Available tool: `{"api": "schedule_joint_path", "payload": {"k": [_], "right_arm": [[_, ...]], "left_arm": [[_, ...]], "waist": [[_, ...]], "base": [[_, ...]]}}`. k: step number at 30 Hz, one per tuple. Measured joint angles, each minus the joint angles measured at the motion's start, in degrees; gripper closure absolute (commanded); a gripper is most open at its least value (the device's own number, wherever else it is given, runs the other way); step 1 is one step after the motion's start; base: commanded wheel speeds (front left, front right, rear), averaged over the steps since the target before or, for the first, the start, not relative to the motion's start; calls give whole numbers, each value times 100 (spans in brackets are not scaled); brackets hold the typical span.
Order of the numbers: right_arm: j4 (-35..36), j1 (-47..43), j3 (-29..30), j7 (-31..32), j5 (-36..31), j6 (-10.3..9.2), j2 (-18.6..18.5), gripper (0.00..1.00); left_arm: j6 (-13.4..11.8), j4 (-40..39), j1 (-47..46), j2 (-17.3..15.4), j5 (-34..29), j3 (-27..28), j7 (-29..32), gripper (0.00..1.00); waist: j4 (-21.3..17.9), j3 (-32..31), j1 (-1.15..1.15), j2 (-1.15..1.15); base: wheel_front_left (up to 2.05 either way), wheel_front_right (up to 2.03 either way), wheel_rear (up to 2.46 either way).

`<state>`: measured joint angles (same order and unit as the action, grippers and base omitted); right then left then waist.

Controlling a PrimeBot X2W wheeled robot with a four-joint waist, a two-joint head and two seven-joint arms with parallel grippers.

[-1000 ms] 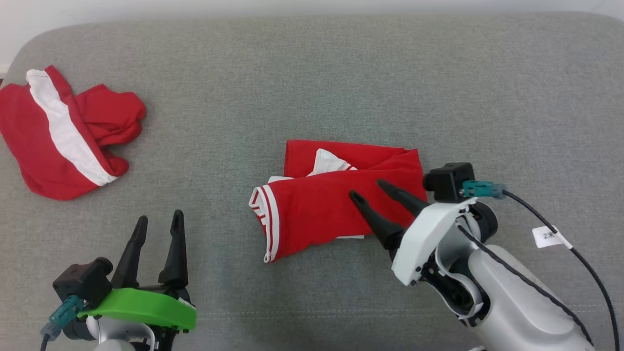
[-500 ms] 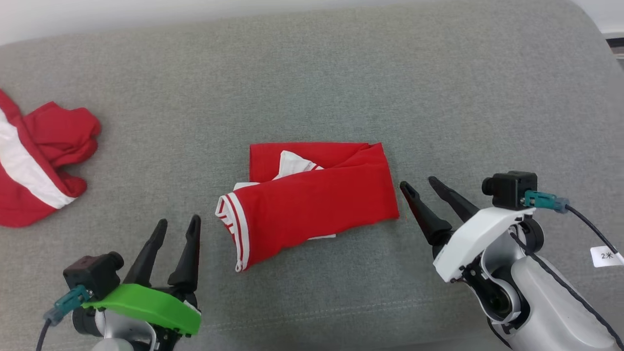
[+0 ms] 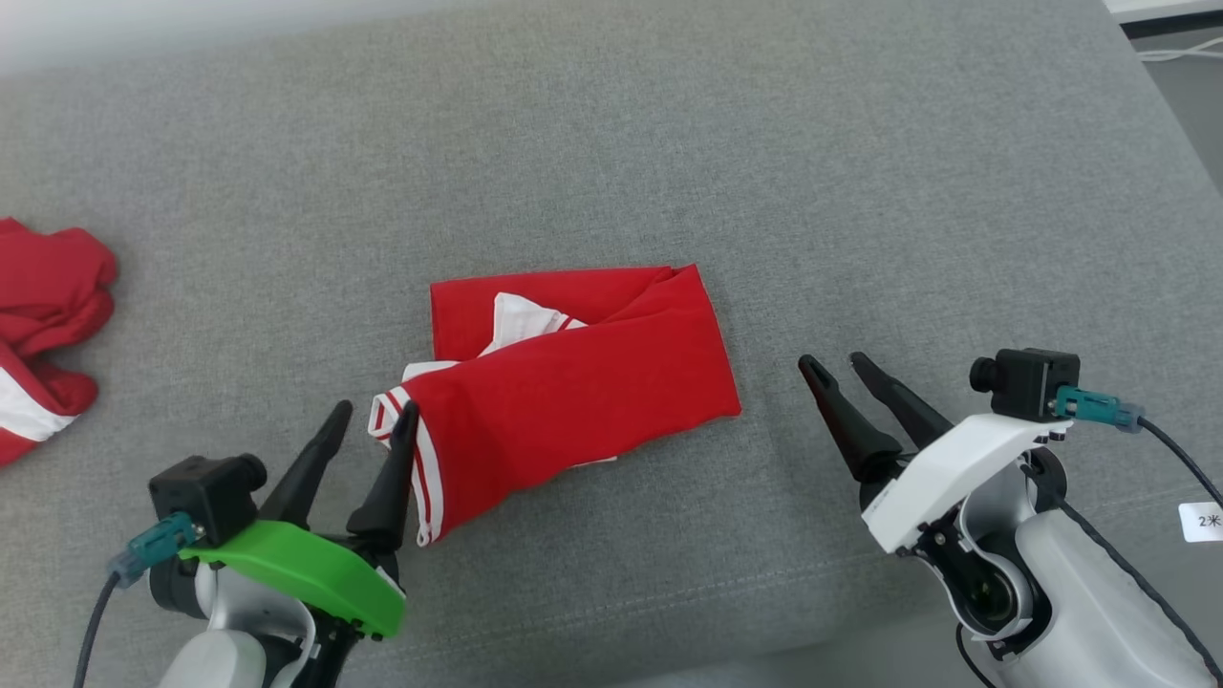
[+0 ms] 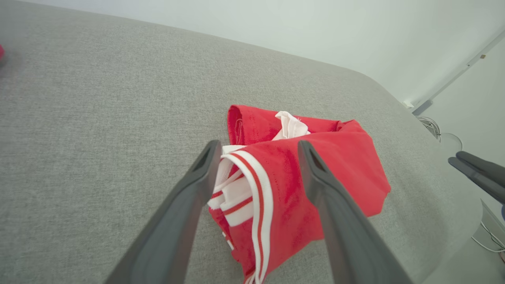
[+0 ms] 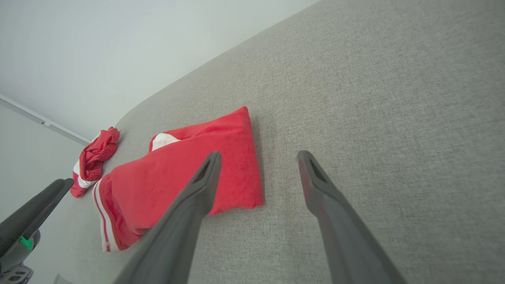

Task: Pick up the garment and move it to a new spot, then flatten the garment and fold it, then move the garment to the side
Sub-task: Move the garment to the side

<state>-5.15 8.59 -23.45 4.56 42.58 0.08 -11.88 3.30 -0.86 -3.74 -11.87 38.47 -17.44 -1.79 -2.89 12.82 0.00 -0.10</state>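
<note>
The garment (image 3: 583,382) is red with white-striped trim, folded into a compact bundle in the middle of the grey cushion (image 3: 669,143). My left gripper (image 3: 377,414) is open at the garment's striped left end, with nothing between its fingers. Through the left wrist view the garment (image 4: 300,173) lies just past the spread fingers, its striped hem between their tips. My right gripper (image 3: 833,363) is open, a short way right of the garment's right edge and apart from it. In the right wrist view the garment (image 5: 173,177) lies left of the fingers.
A second red and white garment (image 3: 38,325) lies crumpled at the cushion's left edge, also seen as the small red heap (image 5: 92,159) far off in the right wrist view. The cushion's right edge (image 3: 1161,124) drops to a floor with cables.
The head camera has turned right, shifting the whole picture left. My right gripper has drawn back off the garment to its right. My left gripper now stands at the striped end.
</note>
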Motion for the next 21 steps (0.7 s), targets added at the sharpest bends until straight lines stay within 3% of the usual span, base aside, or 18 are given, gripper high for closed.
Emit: {"api": "schedule_joint_path", "payload": {"k": [14,21], "right_arm": [[-510,568,68,264,80,353,-292,0],[-736,876,-2,461,313,539,-301,0]], "left_arm": [[71,-53,-360,44,0,-134,158,0],[80,-41,-520,220,0,-238,155,0]], "waist": [[279,351,0,0],[499,508,0,0]], "base": [[0,0,0],[0,0,0]]}}
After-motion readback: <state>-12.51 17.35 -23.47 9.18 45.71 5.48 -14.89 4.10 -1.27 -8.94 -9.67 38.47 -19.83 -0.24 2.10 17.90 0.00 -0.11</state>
